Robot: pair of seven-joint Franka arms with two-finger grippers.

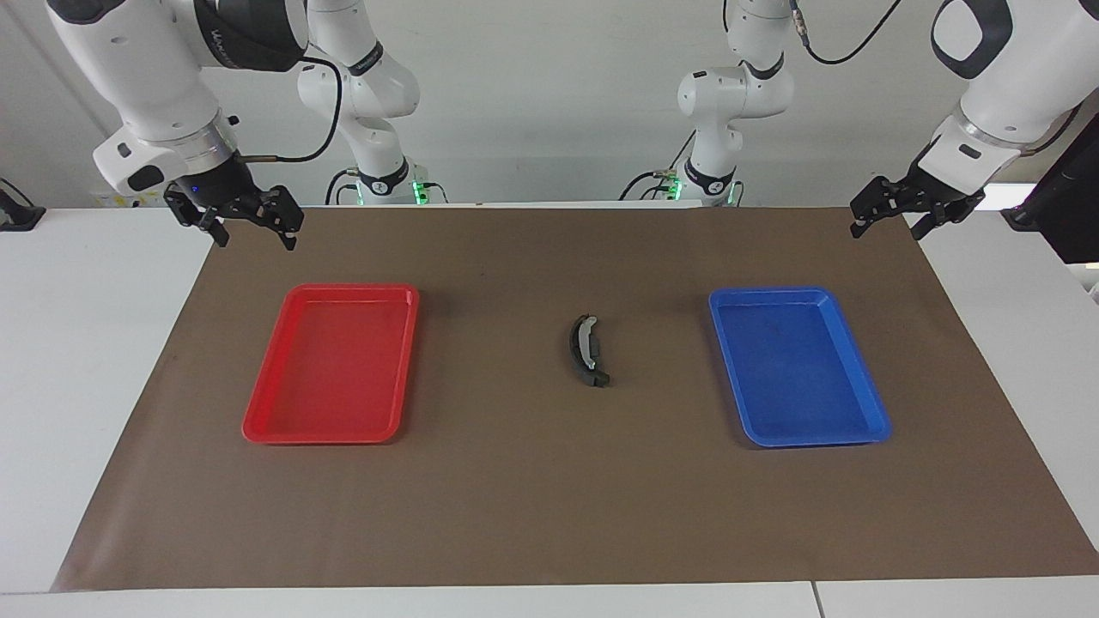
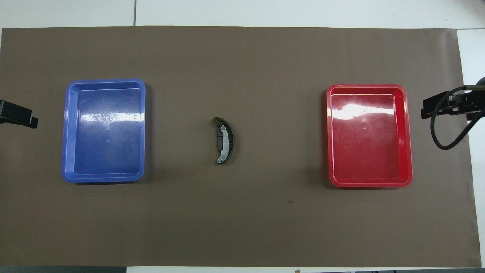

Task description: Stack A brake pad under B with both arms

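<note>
Two grippers hang about halfway along the brown mat's short sides, one at each end, and neither holds or touches anything. The right gripper point(image 1: 254, 227) sits over the middle of the mat's side at the right arm's end, its fingers spread apart and empty. The left gripper point(image 1: 893, 215) sits over the middle of the side at the left arm's end, fingers likewise parted with nothing between them.

Between them lie a red tray point(image 1: 266, 412) toward the right arm's end and a blue tray point(image 1: 859, 403) toward the left arm's end, both bare inside. Between the trays, near the middle of the mat, rests the long curved brake piece point(image 1: 586, 352), black with a silver-grey strip. A short dark pad point(image 2: 219, 141) seems to sit tucked against its inner curve, touching it; whether it lies under the long piece or just beside it I cannot tell.

The pair's long axis runs toward and away from the robots, so fingers would need to close across the table's length. It lies about as far from the robots as either gripper and a little toward the left arm's end, so the left arm looks slightly nearer. Judging by this, the stack may already be made.
</note>
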